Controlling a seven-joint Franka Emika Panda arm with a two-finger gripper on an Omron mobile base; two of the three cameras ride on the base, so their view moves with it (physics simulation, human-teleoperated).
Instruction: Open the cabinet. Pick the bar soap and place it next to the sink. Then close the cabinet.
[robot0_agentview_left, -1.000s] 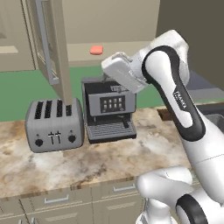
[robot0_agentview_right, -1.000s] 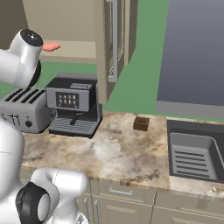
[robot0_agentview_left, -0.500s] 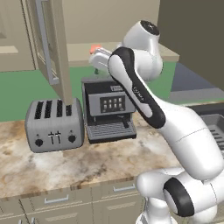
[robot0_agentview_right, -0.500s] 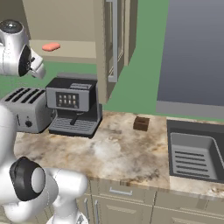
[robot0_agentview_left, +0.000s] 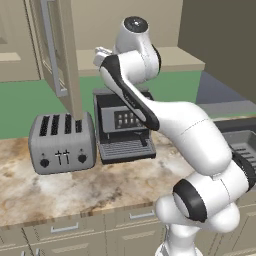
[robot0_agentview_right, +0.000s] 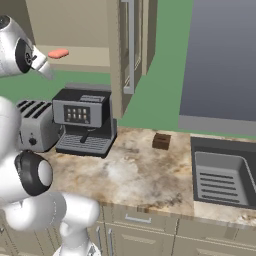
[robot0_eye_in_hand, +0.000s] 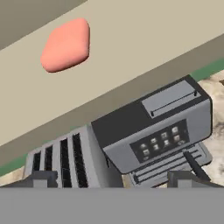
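We have the cabinet (robot0_agentview_right: 131, 47) open, its 2 raised-panel doors swung out toward us with their long silver bar handles edge-on, which is why the shelf inside lies bare to reach. On that shelf sits the bar soap (robot0_agentview_right: 58, 53), a small flat salmon-pink slab with rounded corners and a matte, waxy look; in the hand view it (robot0_eye_in_hand: 66, 44) lies ahead of the fingers and well apart from them, on plain beige board. Our claw (robot0_eye_in_hand: 112, 178) is spread wide and holds nothing, its 2 dark tips just showing low in that view, which we judge suits a reach in toward the soap. Below the shelf stand a boxy black-and-grey coffee machine (robot0_agentview_right: 83, 121) and a brushed-metal toaster (robot0_agentview_left: 62, 143) with 4 slots, both on the mottled stone counter (robot0_agentview_right: 145, 175). A small dark brown block (robot0_agentview_right: 161, 141) rests near the sink (robot0_agentview_right: 223, 172), a dark grey basin with a ribbed floor, where the soap must end up beside the rim.
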